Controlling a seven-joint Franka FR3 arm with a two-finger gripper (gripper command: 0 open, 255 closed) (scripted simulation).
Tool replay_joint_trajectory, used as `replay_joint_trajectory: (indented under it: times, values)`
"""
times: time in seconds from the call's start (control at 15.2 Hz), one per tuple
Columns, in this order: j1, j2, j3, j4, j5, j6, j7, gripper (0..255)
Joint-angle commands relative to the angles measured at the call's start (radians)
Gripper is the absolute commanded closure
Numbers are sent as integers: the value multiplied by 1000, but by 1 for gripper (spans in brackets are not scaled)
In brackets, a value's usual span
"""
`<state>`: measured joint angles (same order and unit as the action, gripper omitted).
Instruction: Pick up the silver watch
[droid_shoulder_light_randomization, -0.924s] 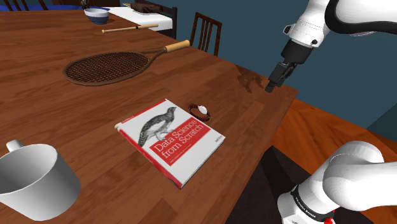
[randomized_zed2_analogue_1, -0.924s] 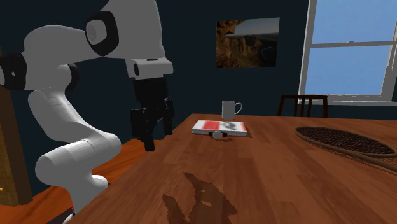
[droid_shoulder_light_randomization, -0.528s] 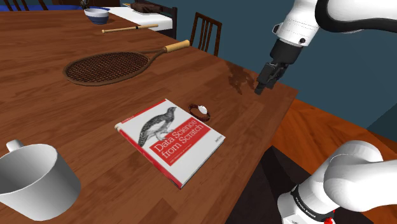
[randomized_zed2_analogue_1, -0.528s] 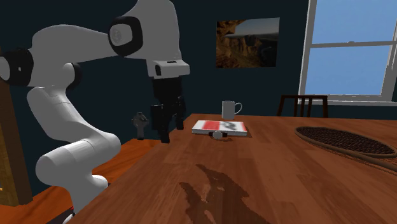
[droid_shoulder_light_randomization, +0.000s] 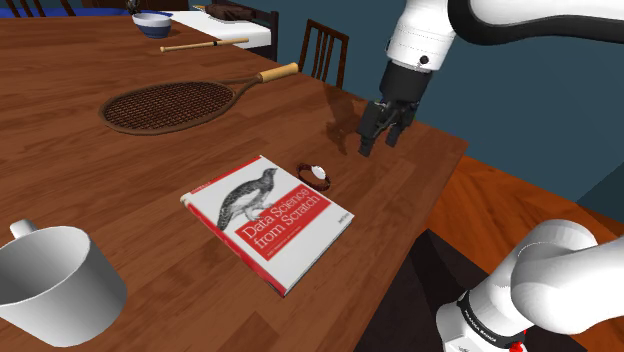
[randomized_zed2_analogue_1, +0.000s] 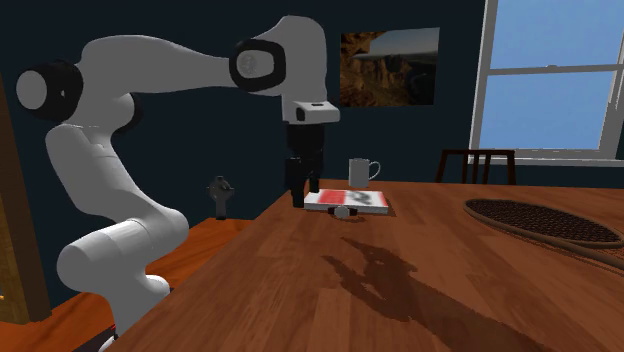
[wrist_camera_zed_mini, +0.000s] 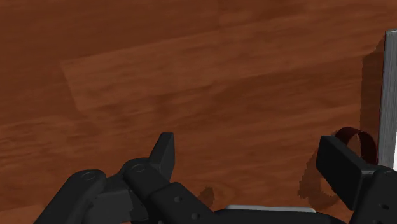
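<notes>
Black pincer (droid_shoulder_light_randomization: 378, 140) hangs above the wooden counter (droid_shoulder_light_randomization: 100, 190), its fingers (wrist_camera_zed_mini: 163, 154) spread wide and holding nothing. The watch (droid_shoulder_light_randomization: 316, 175) lies on the counter, down and toward the shoulder view's left from the pincer, near but not under it. Its pale face is up, its dark red strap is looped, and it sits just beside the far edge of the book (droid_shoulder_light_randomization: 268, 220). In the wrist view the strap peeks from behind one finger, so a short sideways shift toward the book probably comes before any descent.
</notes>
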<state>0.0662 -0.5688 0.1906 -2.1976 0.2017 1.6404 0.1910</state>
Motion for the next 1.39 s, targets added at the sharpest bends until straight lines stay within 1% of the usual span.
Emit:
replay_joint_trajectory:
  times: [0.0, 0.4, 0.86, 0.99, 1.06, 1.32]
  values:
    - [9, 48, 41, 43, 16, -1, 60, 0]
    - [27, 222, 153, 203, 30, -4, 227, 0]
    - [31, 214, 161, 102, 38, 88, 215, 0]
    - [31, 214, 161, 95, 38, 95, 214, 0]
    - [31, 214, 161, 93, 38, 97, 213, 255]
    - [31, 214, 162, 93, 39, 97, 214, 255]
